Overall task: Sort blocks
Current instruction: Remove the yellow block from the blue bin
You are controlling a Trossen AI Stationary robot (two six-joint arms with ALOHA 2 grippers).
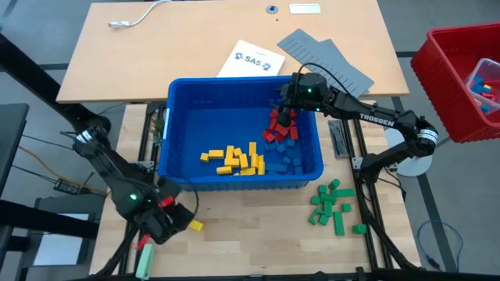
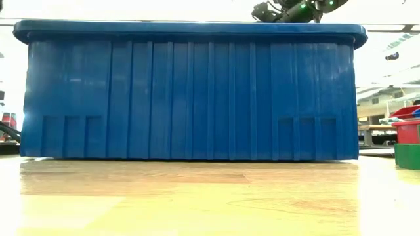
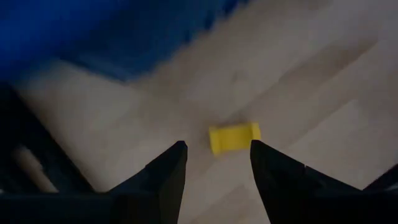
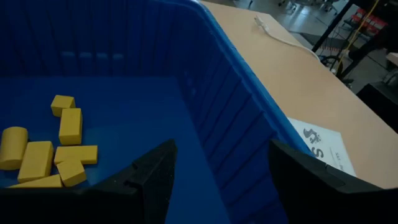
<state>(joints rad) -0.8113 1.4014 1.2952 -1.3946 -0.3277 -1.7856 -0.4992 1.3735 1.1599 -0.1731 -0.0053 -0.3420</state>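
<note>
A blue bin [image 1: 168, 133] stands mid-table and holds yellow blocks [image 1: 234, 160], red blocks [image 1: 277, 129] and blue blocks [image 1: 289, 152]. Green blocks [image 1: 334, 204] lie on the table by its near right corner. One yellow block [image 3: 234, 137] lies on the table near the bin's near left corner [image 1: 195, 225]. My left gripper [image 3: 217, 144] hangs open above it [image 1: 173, 222], touching nothing. My right gripper [image 4: 222, 146] is open over the bin's far right part, above the red blocks [image 1: 283, 115], with nothing between its fingers.
The bin's near wall [image 2: 197, 92] fills the low view. A red crate [image 1: 461, 78] with more blocks stands off the table's right. Grey ridged panels [image 1: 324, 58], a printed sheet [image 1: 250, 58] and a white cable [image 1: 137, 17] lie on the far table.
</note>
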